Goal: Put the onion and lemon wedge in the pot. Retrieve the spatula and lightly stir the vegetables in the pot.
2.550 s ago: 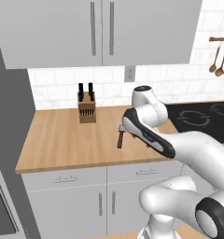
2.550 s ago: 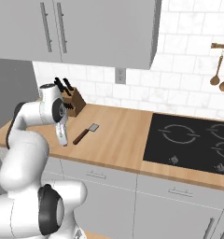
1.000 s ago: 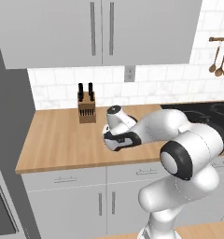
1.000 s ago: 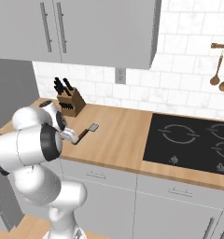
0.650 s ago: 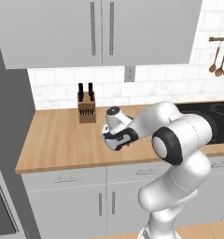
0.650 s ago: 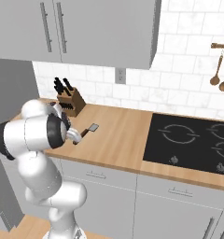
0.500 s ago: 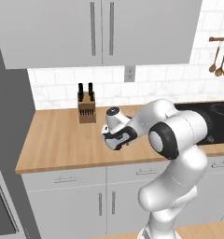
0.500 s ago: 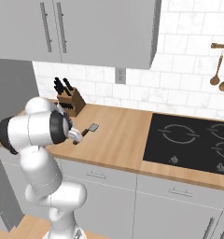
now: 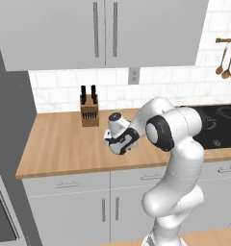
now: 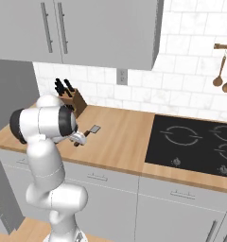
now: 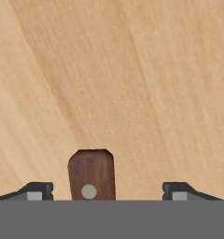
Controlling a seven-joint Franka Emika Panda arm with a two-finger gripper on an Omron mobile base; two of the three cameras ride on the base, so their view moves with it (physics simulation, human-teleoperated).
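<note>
Right base view, cabinets (image 10: 87, 28): grey wall units with long bar handles hang above the white tiled wall; grey drawers and doors sit under the counter.
Counter (image 10: 120, 142): a light wooden worktop that runs from the left end up to the cooktop.
Cooktop (image 10: 196, 142): black glass with ring marks, set flush into the right part of the counter.
Knife block (image 10: 76, 101): wooden, with dark handles sticking out, standing at the back of the counter near the wall.
Hanging spoons (image 10: 224, 75): round-bowled wooden ones on a rail at the upper right.
Spatula (image 10: 89, 131): lying flat on the counter in front of the knife block, its grey blade pointing away from the robot and its dark handle running in under the hand.
Gripper (image 11: 108, 191): low over the counter, its jaws set wide apart on either side of the brown handle end (image 11: 91, 175) with a clear gap on both sides, so it grasps nothing.
</note>
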